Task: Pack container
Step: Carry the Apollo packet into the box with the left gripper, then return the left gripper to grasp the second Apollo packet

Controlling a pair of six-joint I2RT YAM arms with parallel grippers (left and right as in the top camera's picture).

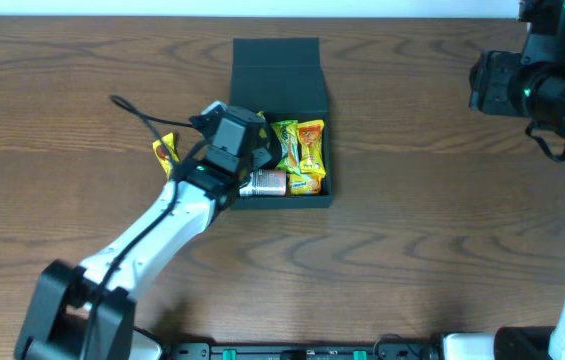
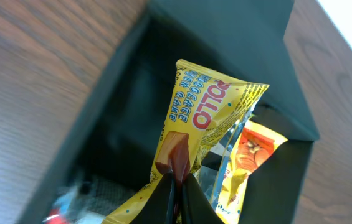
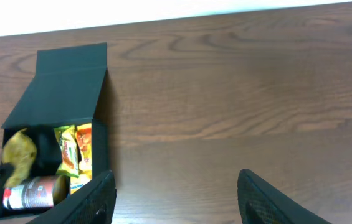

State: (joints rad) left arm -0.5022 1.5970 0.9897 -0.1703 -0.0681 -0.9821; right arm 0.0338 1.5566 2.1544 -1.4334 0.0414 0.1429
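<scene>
Your left pincer (image 2: 177,186) is pressed together on a pinched-up fold in the middle of a yellow Apollo packet (image 2: 210,115), which reaches out from the tips at the lower centre of the left wrist view. Gripping it by that fold, I judge, leaves the body free to slide in narrow end first. The packet is over the open mouth of the container (image 2: 101,118), the dark square box filling that frame. An orange packet (image 2: 253,146) stands just beside it, inside.

From overhead, the box lies at the upper centre of the table (image 1: 442,220). Its flap lid (image 1: 277,60) is folded back toward the top of the frame, leaving the mouth clear. A red-and-white can (image 1: 262,183) lies along the lower wall, with more snack packets (image 1: 300,150) to its right. One yellow packet (image 1: 165,152) waits on the wood just left of the box.

Your right pincer (image 3: 176,202) hangs spread and empty, well apart at the right.
</scene>
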